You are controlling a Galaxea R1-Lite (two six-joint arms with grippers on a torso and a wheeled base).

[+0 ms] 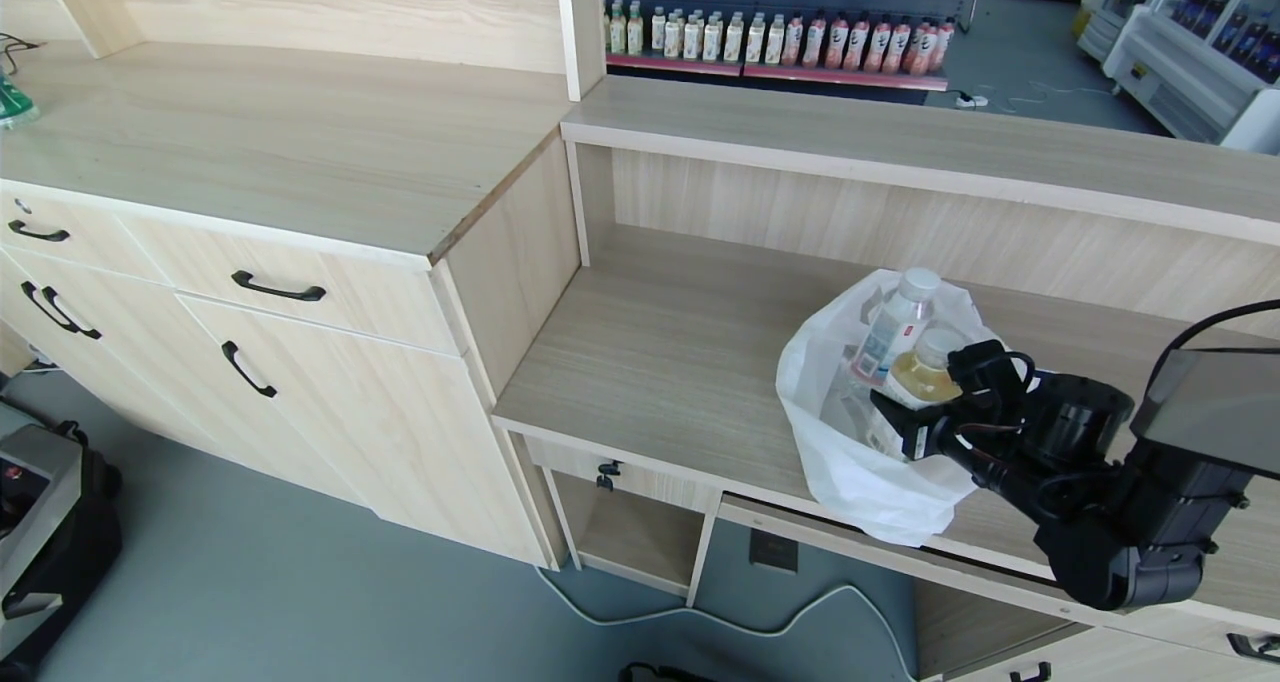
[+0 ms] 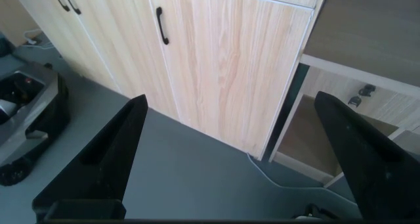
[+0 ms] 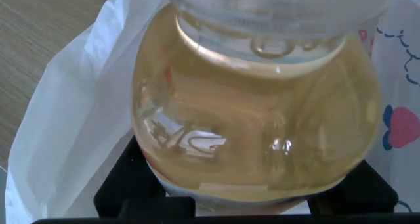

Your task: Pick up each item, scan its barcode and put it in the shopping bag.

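A white plastic shopping bag stands open on the lower wooden counter. My right gripper is shut on a bottle of yellowish drink with a white cap, held at the bag's mouth. In the right wrist view that bottle sits between the dark fingers, with the bag's wall beside it. A second bottle, clear with a white cap, leans inside the bag. My left gripper hangs open with nothing in it over the grey floor, in front of the cabinet doors.
A taller wooden counter with drawers and black handles stands to the left. A raised ledge runs behind the bag. Store shelves of bottles and a fridge lie beyond. A cable lies on the floor.
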